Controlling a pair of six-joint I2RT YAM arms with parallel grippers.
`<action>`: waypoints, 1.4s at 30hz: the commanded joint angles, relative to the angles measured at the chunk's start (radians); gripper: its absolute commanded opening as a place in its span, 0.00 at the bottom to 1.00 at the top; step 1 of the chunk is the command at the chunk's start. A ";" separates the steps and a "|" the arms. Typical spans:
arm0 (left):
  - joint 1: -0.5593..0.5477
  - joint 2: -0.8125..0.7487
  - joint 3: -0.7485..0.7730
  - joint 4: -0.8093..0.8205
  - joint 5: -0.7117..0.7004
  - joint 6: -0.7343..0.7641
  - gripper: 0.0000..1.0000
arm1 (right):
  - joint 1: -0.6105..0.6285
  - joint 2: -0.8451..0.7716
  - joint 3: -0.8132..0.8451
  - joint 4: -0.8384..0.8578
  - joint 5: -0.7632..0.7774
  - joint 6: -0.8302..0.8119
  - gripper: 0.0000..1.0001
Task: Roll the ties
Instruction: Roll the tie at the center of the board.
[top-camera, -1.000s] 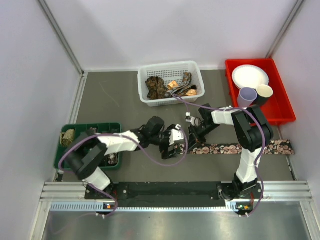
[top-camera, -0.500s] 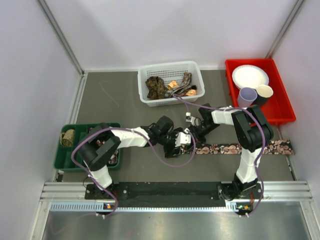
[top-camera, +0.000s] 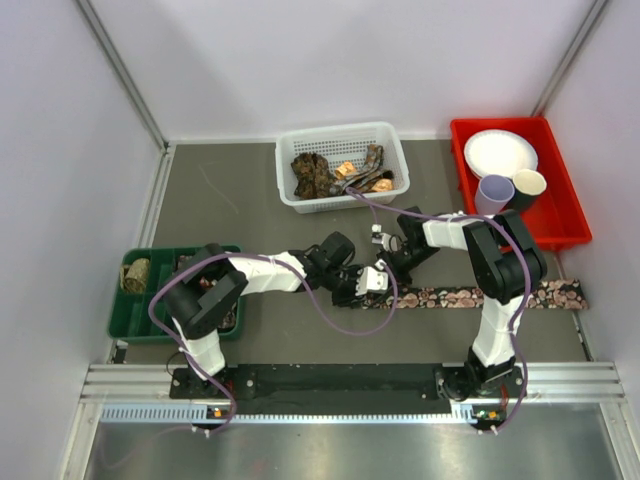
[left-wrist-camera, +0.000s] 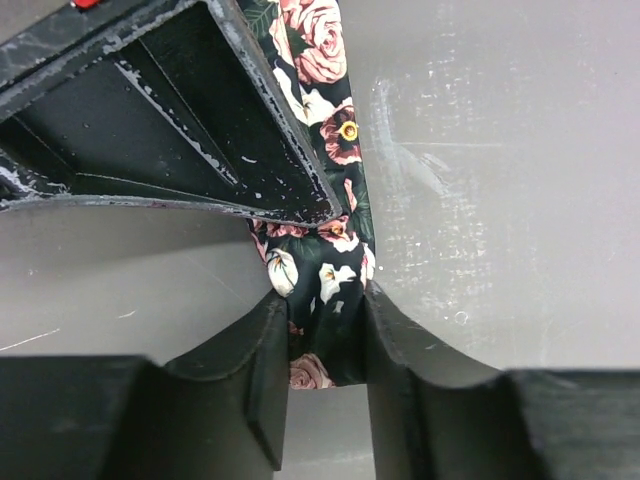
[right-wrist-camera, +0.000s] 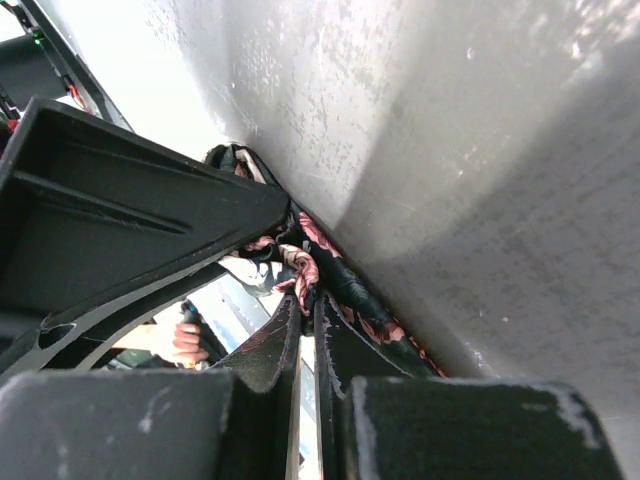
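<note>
Left gripper (top-camera: 377, 281) (left-wrist-camera: 325, 335) was clenched on one end of the laid-out tie (top-camera: 470, 297) (left-wrist-camera: 325, 262), in front of the white basket (top-camera: 392, 140). Its wrist view showed rose-print fabric bunched between the fingers (left-wrist-camera: 262, 370), touching both, with a short tail poking out past them.

Right gripper (top-camera: 388, 262) (right-wrist-camera: 307, 305) sat just beside it on the basket side, jaws all but together. Tie fabric lay right at its tips. Could not tell whether any was actually pinched between them. One right finger lay across the tie just beyond the left gripper's hold.

Rest of the tie ran flat on the table (top-camera: 250, 200), from the grippers out to the front-right of the basket.

Loose ties (top-camera: 318, 175) lay crumpled inside the basket.

Green tray (top-camera: 175, 252) sat front-left of the basket, with a coiled tie (top-camera: 135, 275) at the tray end away from the basket.

Red bin (top-camera: 565, 215) stood right of the basket, holding a white plate (top-camera: 500, 152) and two cups (top-camera: 493, 192).
</note>
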 joint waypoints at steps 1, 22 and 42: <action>-0.014 0.025 -0.015 -0.115 -0.025 0.036 0.33 | 0.001 -0.039 0.028 0.021 -0.040 -0.002 0.00; 0.018 -0.125 -0.144 0.120 -0.071 -0.169 0.66 | 0.015 0.024 0.009 0.016 0.074 -0.028 0.00; -0.002 -0.140 -0.062 0.227 0.019 -0.244 0.42 | 0.028 0.050 0.020 0.024 0.128 -0.018 0.00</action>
